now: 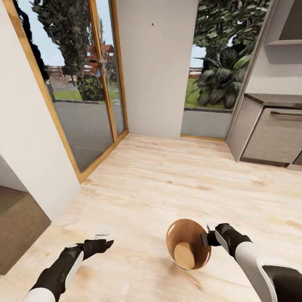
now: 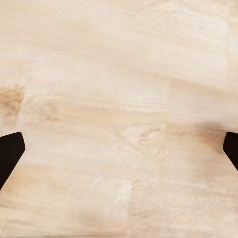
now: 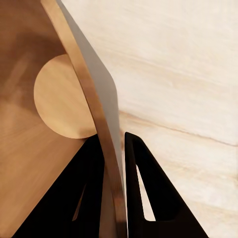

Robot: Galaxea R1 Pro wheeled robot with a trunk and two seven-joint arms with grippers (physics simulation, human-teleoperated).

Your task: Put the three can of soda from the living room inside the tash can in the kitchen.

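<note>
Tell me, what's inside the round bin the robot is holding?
The tash can looks empty: inside shows only its glossy orange-brown wall and paler round bottom. No soda cans show in it. The right gripper pinches its rim, one finger inside, hiding a little of the wall.

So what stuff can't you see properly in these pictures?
- The trash can: its pale outside is hidden in the head view, because its open mouth faces the camera. The right wrist view's edge cuts off most of it.
- The right gripper: one finger is inside the rim, so the bin wall partly hides it.
- The left gripper: the left wrist view's edges cut off all but its two dark fingertips.
</note>
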